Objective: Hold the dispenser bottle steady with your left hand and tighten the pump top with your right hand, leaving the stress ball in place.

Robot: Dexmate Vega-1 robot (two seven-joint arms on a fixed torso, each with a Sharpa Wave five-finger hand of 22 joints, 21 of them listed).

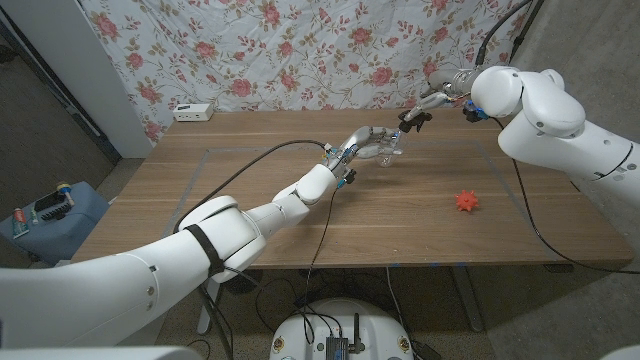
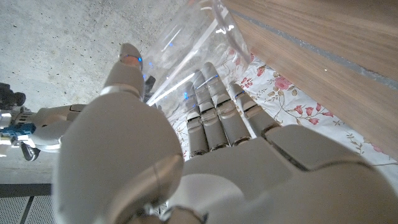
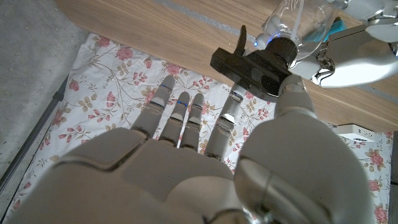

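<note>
From the head, the left hand wraps the clear bottle at the table's far middle; the spiky orange ball lies well to the right. Left wrist: fingers curl round glossy plastic (contents unclear). Right wrist: the right hand pinches the black pump.

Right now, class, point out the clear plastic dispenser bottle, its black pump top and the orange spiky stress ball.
clear plastic dispenser bottle (image 2: 186, 46), left wrist view, its side wall
black pump top (image 3: 252, 68), right wrist view, its head
orange spiky stress ball (image 1: 466, 202), head view, its middle
</note>
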